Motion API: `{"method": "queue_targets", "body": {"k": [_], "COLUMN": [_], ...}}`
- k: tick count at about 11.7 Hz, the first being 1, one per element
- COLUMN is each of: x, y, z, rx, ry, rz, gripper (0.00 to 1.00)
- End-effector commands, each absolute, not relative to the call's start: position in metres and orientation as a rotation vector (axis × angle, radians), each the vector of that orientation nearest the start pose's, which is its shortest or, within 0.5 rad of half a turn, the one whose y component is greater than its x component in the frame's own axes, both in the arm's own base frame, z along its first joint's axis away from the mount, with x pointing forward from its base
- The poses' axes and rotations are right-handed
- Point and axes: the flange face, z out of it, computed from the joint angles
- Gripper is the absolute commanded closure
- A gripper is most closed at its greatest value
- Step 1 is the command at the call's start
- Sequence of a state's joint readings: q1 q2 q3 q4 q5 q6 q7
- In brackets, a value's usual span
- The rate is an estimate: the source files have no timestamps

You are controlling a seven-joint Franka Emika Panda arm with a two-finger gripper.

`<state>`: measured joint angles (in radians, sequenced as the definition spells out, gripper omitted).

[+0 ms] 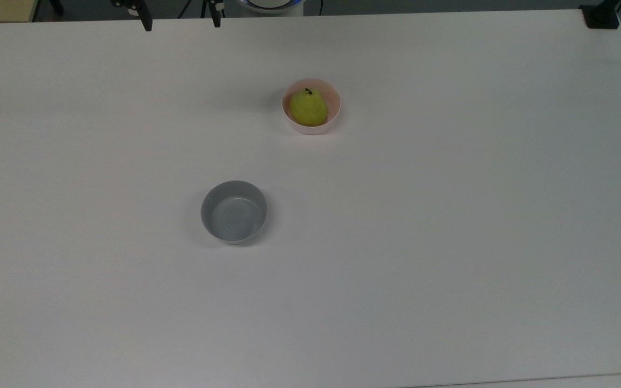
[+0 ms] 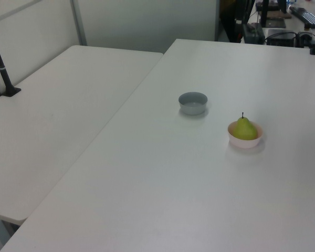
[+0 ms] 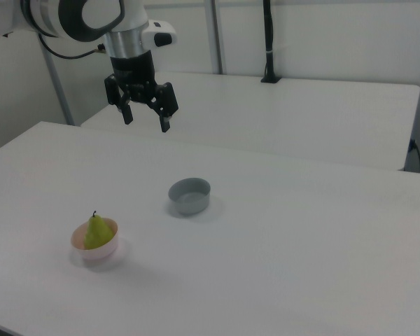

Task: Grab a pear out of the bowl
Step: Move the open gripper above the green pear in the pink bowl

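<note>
- On the white table point(image 1: 450, 242), a small yellow-green pear point(image 1: 308, 107) stands stem-up inside the round pale pink bowl point(image 1: 335, 108).
- Well apart sits a round grey bowl point(image 1: 233, 212).
- High above the table in the right view, the black two-finger gripper point(image 3: 145, 119) hangs with fingers spread wide, holding nothing.

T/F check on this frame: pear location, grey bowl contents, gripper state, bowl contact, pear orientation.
1. The pear sits in the pink bowl. True.
2. The grey bowl holds a second pear. False: it is empty.
3. The gripper is shut on the pear. False: it hangs open above the table, holding nothing, well away from the fruit.
4. The two bowls touch. False: bare table separates them.
5. In the right view the pear stands with its stem up. True.
</note>
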<state>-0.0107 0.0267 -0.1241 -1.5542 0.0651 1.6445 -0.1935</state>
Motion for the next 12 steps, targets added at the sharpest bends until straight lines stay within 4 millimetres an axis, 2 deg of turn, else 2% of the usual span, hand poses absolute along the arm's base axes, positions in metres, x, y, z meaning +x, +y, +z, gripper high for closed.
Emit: {"method": "queue_targets", "body": {"k": [1, 9, 12], "x": [0.5655, 0.5638, 0.5603], "y": [-0.0652, -0.0698, -0.068], "z": [0.6229, 0.6245, 0.6216], "rx": [-3.097, -3.093, -3.088], "ry": [-0.072, -0.084, -0.222], "rz": [-0.118, -0.115, -0.068], "gripper": [0.0, 0.0, 0.0]}}
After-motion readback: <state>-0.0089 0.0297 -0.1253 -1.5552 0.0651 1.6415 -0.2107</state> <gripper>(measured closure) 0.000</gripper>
